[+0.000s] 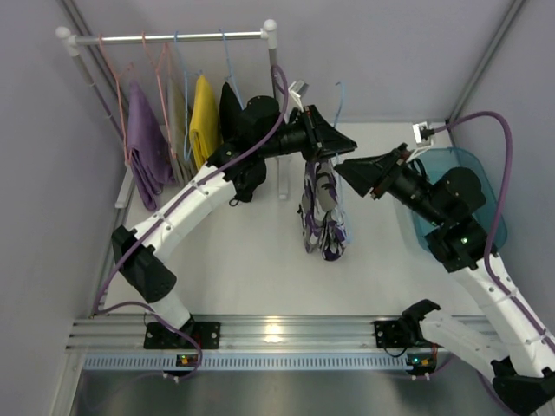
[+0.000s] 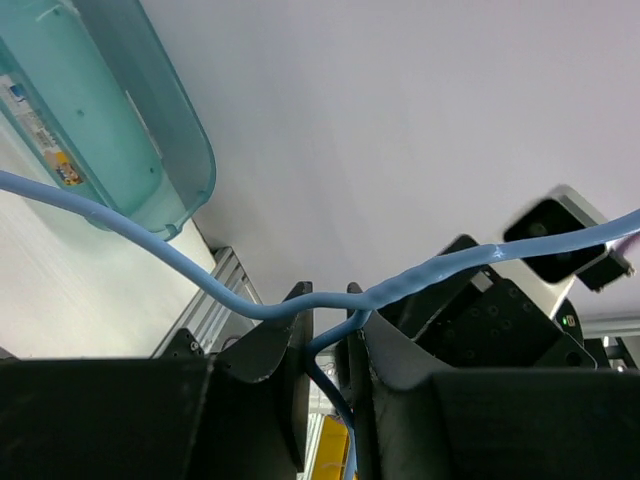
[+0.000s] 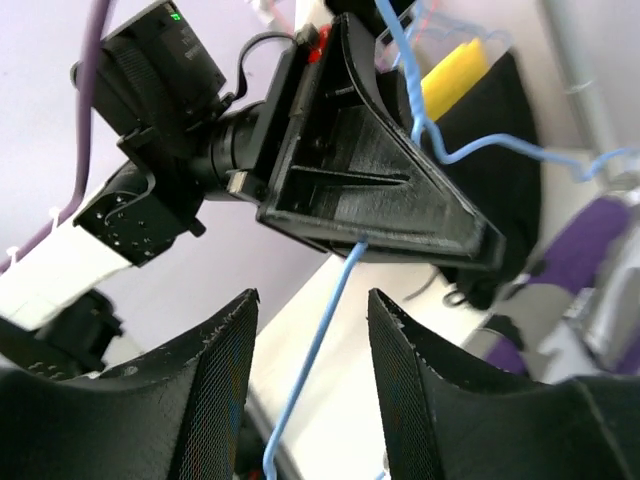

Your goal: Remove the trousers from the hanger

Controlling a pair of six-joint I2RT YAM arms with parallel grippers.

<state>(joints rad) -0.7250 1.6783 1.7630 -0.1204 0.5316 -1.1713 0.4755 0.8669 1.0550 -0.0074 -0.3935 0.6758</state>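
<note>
Left gripper (image 2: 328, 300) pinched narrow on thin blue wire hanger (image 2: 240, 300) at its neck. Right gripper (image 3: 312, 310) parted, clamping nothing. Purple-white-dark camouflage trousers (image 1: 323, 217) draped on that hanger, off rail, above tabletop (image 1: 251, 260). Not yet slid off. Plain black trousers (image 1: 230, 108) hanging on white rail (image 1: 173, 37).

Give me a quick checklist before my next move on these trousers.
1. Hanger clear of rail: ok.
2. Left end effector clamped on hanger: ok; the wire lies between its fingers.
3. Right end effector open and empty: ok.
4. Trousers off hanger: not ok; they hang from it.
5. Bin free inside: cannot tell; partly hidden.
</note>
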